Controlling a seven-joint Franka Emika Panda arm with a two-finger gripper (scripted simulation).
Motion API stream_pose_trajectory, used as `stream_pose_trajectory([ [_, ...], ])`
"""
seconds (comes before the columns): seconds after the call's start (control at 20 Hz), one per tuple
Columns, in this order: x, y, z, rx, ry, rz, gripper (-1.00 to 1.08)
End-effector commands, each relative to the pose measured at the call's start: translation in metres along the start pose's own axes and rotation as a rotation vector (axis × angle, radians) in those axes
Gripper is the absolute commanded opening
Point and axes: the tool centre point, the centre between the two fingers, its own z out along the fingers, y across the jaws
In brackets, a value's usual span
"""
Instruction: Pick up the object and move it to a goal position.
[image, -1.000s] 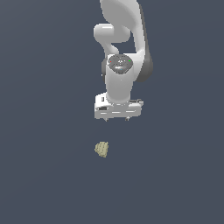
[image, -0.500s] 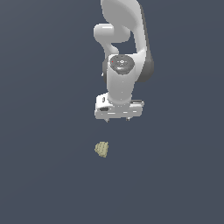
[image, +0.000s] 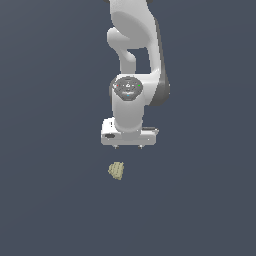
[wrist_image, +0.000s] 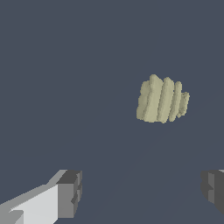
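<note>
**Panda arm poised above a ridged chunk on a plain floor**

Exterior view, read from the exterior view's left to its right. The dark slate-blue floor (image: 45, 200) is uniform and unmarked. The object (image: 116, 171), a small khaki-tan lump with ridged, layered sides, lies on this floor, apart from the arm and touching no part of it. Above it and slightly toward the exterior view's right hangs the gripper (image: 128, 147), its white body square-edged, with two short finger tips showing beneath. The white arm (image: 134, 60) rises from the gripper to the top edge of the picture; a round grey joint cap faces the camera.

Wrist view. The object (wrist_image: 162, 100) shows its parallel ridges clearly and sits on bare floor beyond the fingers (wrist_image: 70, 192), not between them. The two grey pads stand wide apart, one at each side of the picture, with nothing held: the gripper (wrist_image: 142, 190) is released
</note>
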Motion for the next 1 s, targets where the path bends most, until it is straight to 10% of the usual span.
stream_pose_trajectory([
  [0.0,0.013,0.011,0.009,0.0,0.005,0.037,1.0],
  [0.95,0.059,0.058,0.047,-0.003,0.027,0.179,1.0],
])
